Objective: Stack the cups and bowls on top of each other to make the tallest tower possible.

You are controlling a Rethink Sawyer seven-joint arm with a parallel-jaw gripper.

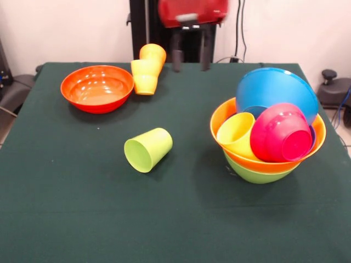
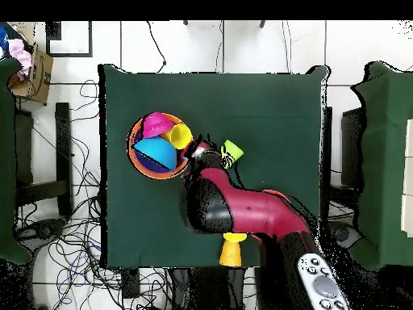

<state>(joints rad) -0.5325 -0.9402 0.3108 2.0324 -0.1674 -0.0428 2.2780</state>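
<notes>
My gripper [image 1: 191, 59] hangs open and empty high over the table's middle, between the bowl tower and the lime green cup. A yellow cup nested with an orange cup [image 1: 148, 68] lies tipped at the far edge. On its side in mid-table lies a lime green cup [image 1: 148, 149] [image 2: 232, 149]. The tower [image 2: 157, 145] at the right is a lime green bowl [image 1: 255, 174] holding a large orange bowl [image 1: 269, 164]. Inside lean a yellow cup [image 1: 237, 134], a magenta bowl [image 1: 281, 133] and a tilted blue bowl [image 1: 274, 87]. A red-orange bowl [image 1: 97, 87] stands upright at the far left.
The dark green cloth table [image 1: 66, 208] ends close behind the cups and the red-orange bowl. In the overhead view my red arm [image 2: 242, 206] covers the table's middle and part of the red-orange bowl. Cables lie on the floor around the table.
</notes>
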